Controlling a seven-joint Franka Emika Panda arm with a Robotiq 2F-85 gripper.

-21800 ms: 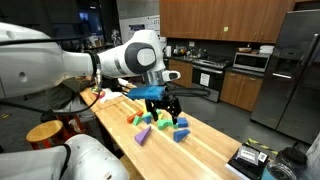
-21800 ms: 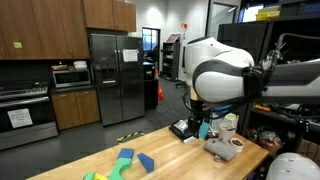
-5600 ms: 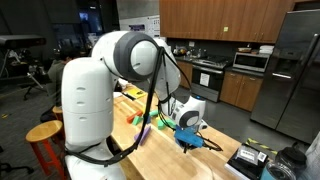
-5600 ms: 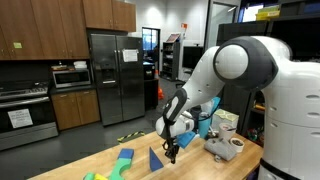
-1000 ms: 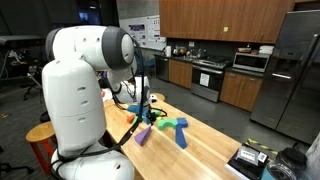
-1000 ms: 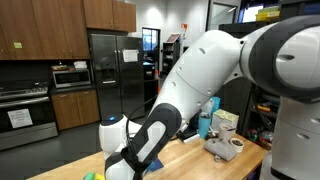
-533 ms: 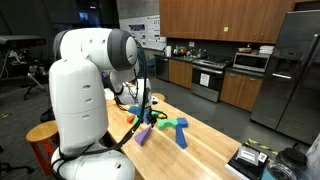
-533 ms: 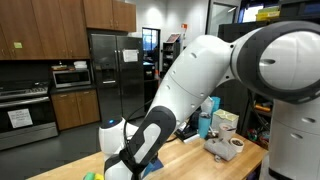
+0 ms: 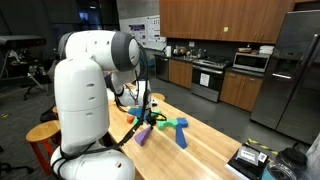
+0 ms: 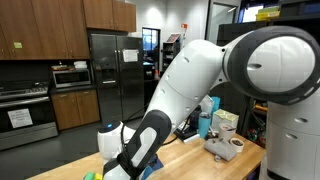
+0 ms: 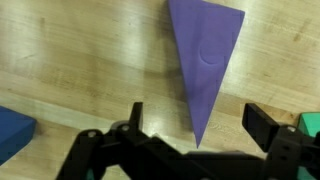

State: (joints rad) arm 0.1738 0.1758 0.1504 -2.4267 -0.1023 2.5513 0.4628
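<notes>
A white robot arm bends low over a long wooden table (image 11: 80, 60) in a kitchen-like lab. Its gripper (image 11: 195, 113) is spread wide and grasps nothing, hanging just above a purple wedge block (image 11: 205, 55) whose narrow tip points in between the two dark fingers (image 11: 135, 112). The wedge lies flat on the wood. A blue block (image 11: 12, 135) shows at the lower left corner of the wrist view and a green block (image 11: 310, 120) at its right edge. A few seconds earlier the gripper stood higher over another part of the table; since then the arm has moved across and down. Over the last second it has barely moved, with the jaws still wide.
</notes>
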